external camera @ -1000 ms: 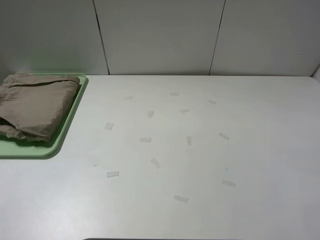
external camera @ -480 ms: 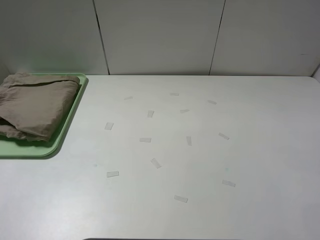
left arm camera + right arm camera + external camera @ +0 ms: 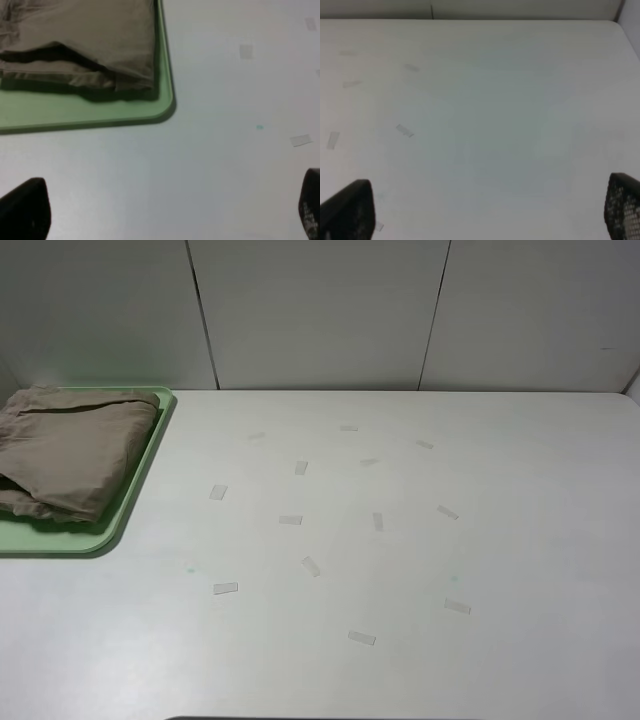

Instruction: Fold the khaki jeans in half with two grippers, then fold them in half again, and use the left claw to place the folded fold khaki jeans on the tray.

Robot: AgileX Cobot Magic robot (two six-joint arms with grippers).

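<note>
The khaki jeans (image 3: 70, 450) lie folded in a thick bundle on the mint-green tray (image 3: 120, 515) at the table's far left; the left wrist view shows the same jeans (image 3: 80, 40) and the tray (image 3: 90, 112) by its rounded corner. Neither arm appears in the exterior high view. My left gripper (image 3: 165, 212) hovers over bare table short of the tray, its black fingertips (image 3: 22, 210) wide apart and nothing between them. My right gripper (image 3: 482, 207) is open too, over bare white table, with both fingertips (image 3: 345, 210) at the frame's corners.
Several small strips of clear tape (image 3: 310, 565) are stuck across the middle of the white table (image 3: 400, 670). A pale panelled wall (image 3: 320, 310) stands behind the table's back edge. The tray runs past the left edge of the view.
</note>
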